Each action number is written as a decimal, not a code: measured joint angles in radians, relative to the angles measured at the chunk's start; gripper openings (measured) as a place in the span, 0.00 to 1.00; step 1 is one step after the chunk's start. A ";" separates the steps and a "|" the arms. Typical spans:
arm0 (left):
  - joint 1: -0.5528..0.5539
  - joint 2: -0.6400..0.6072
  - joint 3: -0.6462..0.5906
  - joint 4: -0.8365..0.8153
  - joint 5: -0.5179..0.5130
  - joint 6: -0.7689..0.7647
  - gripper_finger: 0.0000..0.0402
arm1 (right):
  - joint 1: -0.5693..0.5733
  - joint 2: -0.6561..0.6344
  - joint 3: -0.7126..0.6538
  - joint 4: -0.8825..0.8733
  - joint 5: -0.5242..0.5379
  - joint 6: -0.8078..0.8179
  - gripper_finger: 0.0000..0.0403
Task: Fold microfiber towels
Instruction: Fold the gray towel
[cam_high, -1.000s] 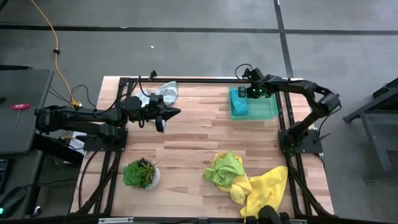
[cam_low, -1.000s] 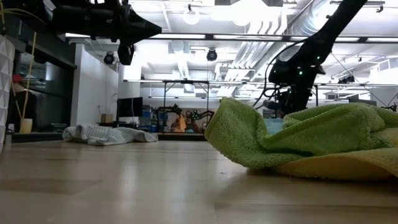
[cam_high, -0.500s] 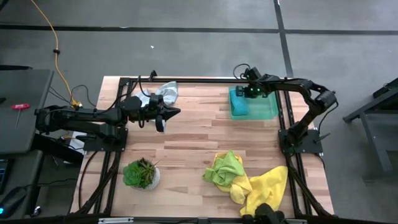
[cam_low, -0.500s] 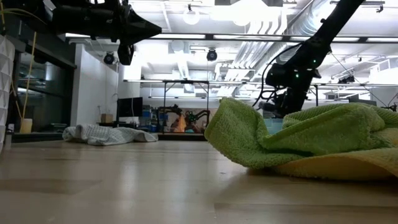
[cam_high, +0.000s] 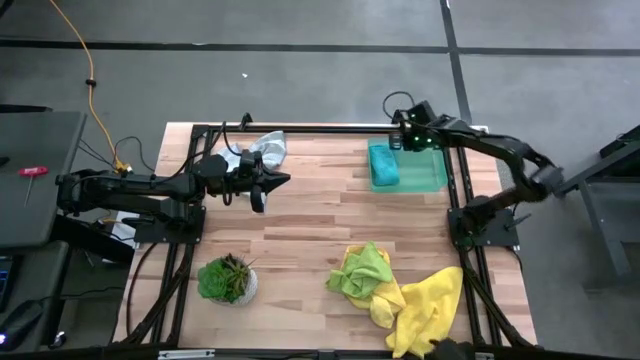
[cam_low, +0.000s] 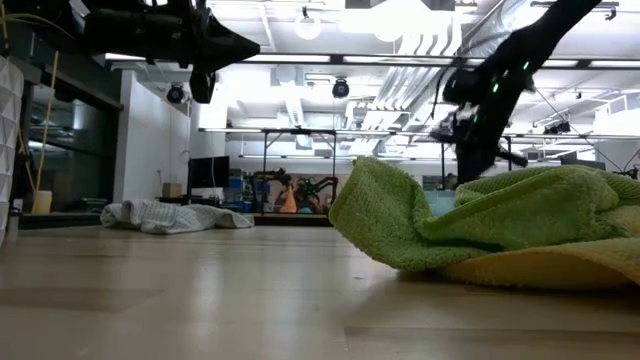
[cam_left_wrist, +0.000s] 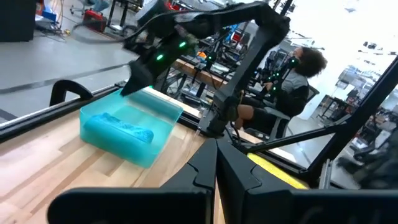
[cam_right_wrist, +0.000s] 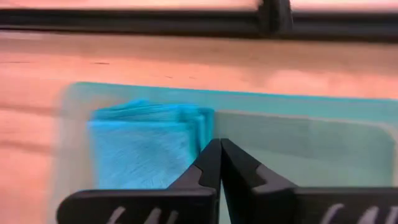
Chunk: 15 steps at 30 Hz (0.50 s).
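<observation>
1 teal towel (cam_high: 385, 166) lies folded in the green tray (cam_high: 428, 176); lime towel (cam_high: 363, 270) and yellow towel (cam_high: 428, 298) are heaped at the tabletop (cam_high: 310, 230) near edge, grey-white towel (cam_high: 268, 147) at the far edge. Soft, light, limp: pinch a corner. Right end effector (cam_high: 399, 141) above the tray, closed, empty; left end effector (cam_high: 277, 181) closed, empty. Mid-tabletop is open; potted plant (cam_high: 227, 279) stands well apart from the heap.

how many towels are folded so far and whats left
Done: one teal towel lies folded in the green tray. In hand: nothing; the right hand is above the tray, shut and empty. Left: the grey-white towel, lime towel and yellow towel, all crumpled.
</observation>
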<state>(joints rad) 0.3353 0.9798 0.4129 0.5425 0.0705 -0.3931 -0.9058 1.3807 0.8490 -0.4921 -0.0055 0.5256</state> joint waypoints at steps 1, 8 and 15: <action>0.000 0.000 0.000 0.000 0.004 0.021 0.00 | 0.013 -0.047 0.000 -0.008 -0.016 -0.020 0.00; 0.002 0.000 0.065 -0.058 0.023 0.223 0.00 | 0.211 -0.315 -0.067 0.136 -0.162 -0.082 0.00; 0.062 0.003 0.324 -0.454 0.024 0.390 0.00 | 0.487 -0.451 -0.439 0.775 -0.172 0.052 0.00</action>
<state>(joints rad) 0.3977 0.9830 0.7369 0.0881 0.0940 -0.0035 -0.4184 0.9301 0.4098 0.2827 -0.1772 0.5779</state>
